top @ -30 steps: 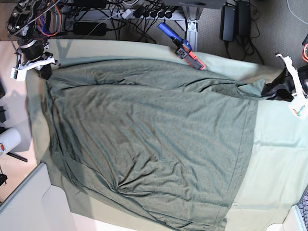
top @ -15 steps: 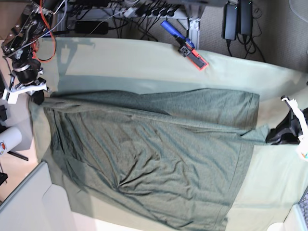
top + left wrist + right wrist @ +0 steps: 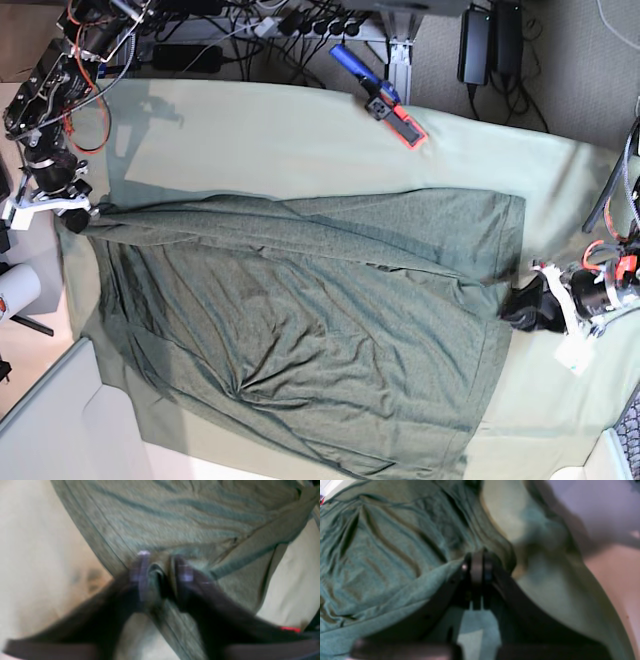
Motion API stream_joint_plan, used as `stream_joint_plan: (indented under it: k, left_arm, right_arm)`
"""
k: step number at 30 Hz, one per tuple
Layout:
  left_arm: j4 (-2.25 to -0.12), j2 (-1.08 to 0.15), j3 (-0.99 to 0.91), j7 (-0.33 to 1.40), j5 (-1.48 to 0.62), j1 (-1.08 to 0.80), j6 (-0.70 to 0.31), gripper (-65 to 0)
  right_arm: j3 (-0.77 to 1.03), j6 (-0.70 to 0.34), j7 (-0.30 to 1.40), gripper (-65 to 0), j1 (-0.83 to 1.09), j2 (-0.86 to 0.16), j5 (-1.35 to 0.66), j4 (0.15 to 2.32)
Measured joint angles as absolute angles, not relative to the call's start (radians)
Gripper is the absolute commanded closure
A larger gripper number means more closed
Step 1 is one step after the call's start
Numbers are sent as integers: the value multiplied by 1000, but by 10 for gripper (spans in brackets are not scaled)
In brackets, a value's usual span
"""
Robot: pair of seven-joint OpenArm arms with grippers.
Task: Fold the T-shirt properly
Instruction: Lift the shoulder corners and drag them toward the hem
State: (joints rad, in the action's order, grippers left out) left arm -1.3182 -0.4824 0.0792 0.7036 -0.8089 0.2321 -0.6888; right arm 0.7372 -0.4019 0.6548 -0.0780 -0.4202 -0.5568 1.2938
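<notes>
Left gripper (image 3: 158, 577) stood with its jaws parted, a bunched fold of the T-shirt (image 3: 300, 330) lying between them at the hem corner, on the base view's right. Right gripper (image 3: 477, 567) was clamped on the shirt's opposite edge, at the table cloth's (image 3: 280, 140) left side. Between them, the shirt lay spread and wrinkled, its far edge folded over.

A robotics lab: a worktable draped in a pale green cloth (image 3: 300, 130), with power strips and tangled cables (image 3: 290, 25) on grey carpet behind it, and exposed wiring (image 3: 85, 60) trailing off a mounted robot arm.
</notes>
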Motion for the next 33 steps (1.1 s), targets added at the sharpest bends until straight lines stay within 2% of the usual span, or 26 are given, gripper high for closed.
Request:
stream_joint_plan:
  k: [2,9,11,15,17,22,33]
  left_arm:
    - [-1319,-485,78,783,-854,233,-689,-370]
    - [-1322,-529,81,1031,-1127,213,-689,-370]
    - [-1349,-559,78,1041,-1143,175,-690,-370]
    - [-1461,-596,81,1032,-1117,44,-687,-370]
    - [-1510,-604,80,1026,-1106,-13,-688,-370]
    - [-1527,-598,81,953,-966,-104,-689,-370]
    - [-1525,-500,31,906,-886,-92,-688,-370]
  right_arm:
    - [737,-402,656,0,-77,-420,-549,1294]
    - [737,-402,655,0,-77,-420,-548,1294]
    - [737,-402,655,-41,-76,-420,-545,1294]
    - [737,-402,656,-187,-76,-419,-537,1293]
    - [737,-402,656,-218,-75,-420,-536,1291]
    - [737,-402,655,-217,-76,-418,-535,1291]
    - [737,-402,655,-217,-75,-371,-535,1291]
